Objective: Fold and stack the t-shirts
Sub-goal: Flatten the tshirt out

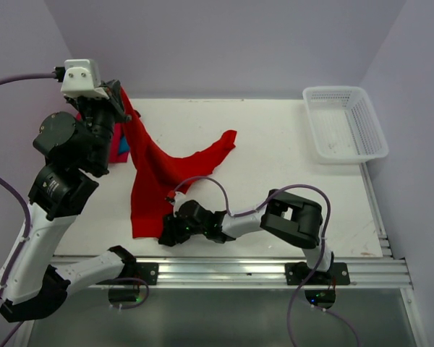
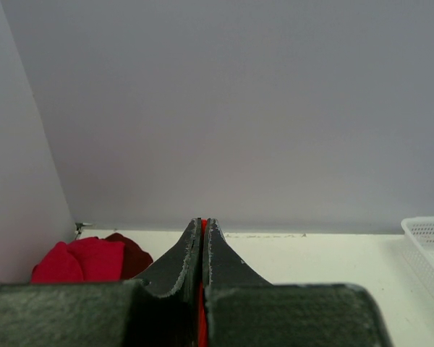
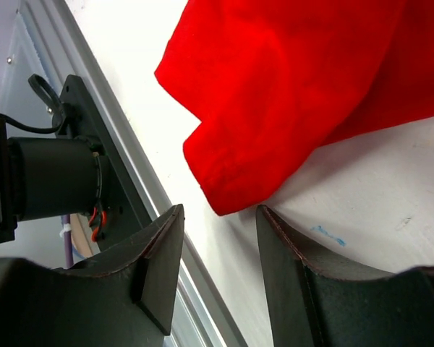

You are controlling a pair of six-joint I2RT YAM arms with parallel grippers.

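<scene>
- A white tabletop (image 1: 289, 152) fills the middle of the top view, scuffed with faint grey marks.
- Plain pale lilac-grey walls close it in: a back wall (image 1: 224, 43) across the top of the frame, a left wall (image 1: 22, 43) and a right wall (image 1: 419, 108) slanting in at the sides.
- An aluminium rail (image 1: 239, 271) runs along the table's near edge in the lower frame.
- A metal strip (image 1: 377, 210) borders the table's right side.
- Below the rail lies a dull grey surface (image 1: 224, 318).
- In the left wrist view the back wall (image 2: 260, 108) fills the upper frame, meeting the left wall (image 2: 18, 188) at a corner.
- In the right wrist view a small blue mark (image 3: 325, 235) shows on the tabletop, lower right.
- The light is even, and shadows are soft.
</scene>
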